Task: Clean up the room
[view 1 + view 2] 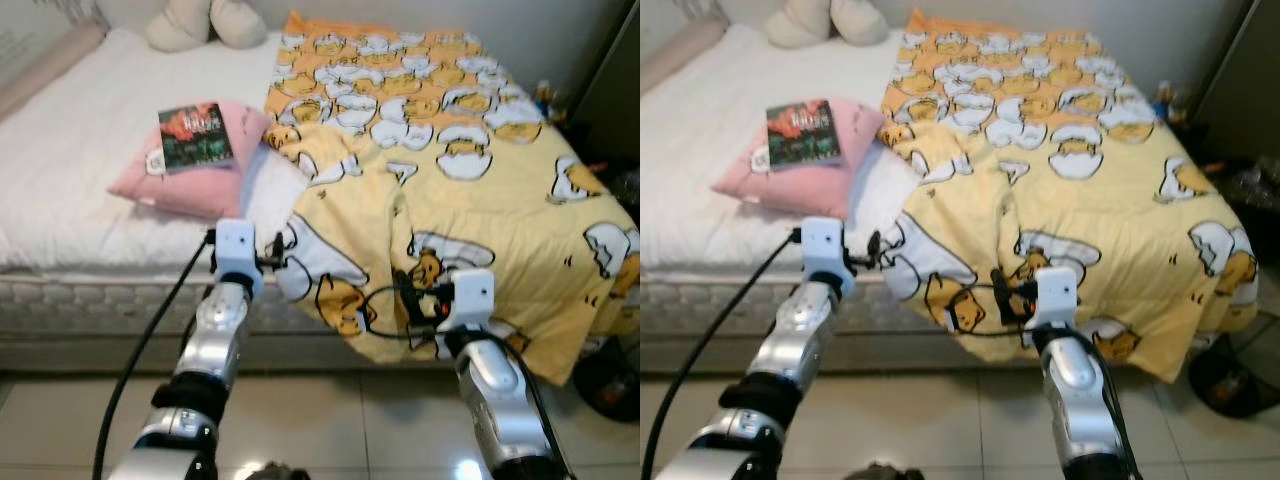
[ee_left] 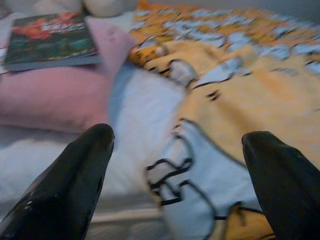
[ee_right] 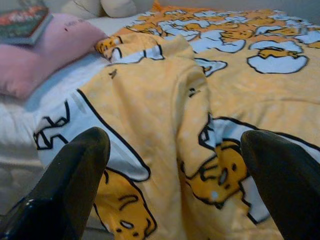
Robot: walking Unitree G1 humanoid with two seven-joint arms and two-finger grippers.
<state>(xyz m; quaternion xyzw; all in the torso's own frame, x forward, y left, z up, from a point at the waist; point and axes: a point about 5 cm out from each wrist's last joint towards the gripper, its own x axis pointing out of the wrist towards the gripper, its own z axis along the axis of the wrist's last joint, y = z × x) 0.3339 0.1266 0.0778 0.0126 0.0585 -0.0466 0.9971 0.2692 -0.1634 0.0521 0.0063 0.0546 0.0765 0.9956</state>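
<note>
A yellow blanket [image 1: 440, 170] printed with egg cartoons covers the right half of the bed and hangs over its front edge. On the white sheet [image 1: 70, 170] lies a pink pillow [image 1: 190, 180] with a dark book [image 1: 195, 137] on top. My left gripper [image 1: 272, 258] is at the bed's front edge, just before the blanket's left corner, open with nothing between its fingers [image 2: 90, 150]. My right gripper [image 1: 412, 292] is open in front of the hanging blanket fold [image 3: 165, 110], holding nothing.
Cream plush toys [image 1: 205, 22] sit at the head of the bed and a long bolster [image 1: 40, 65] lies along the far left. Tiled floor [image 1: 330, 410] lies in front of the bed. Dark clutter [image 1: 610, 380] stands on the floor at the right.
</note>
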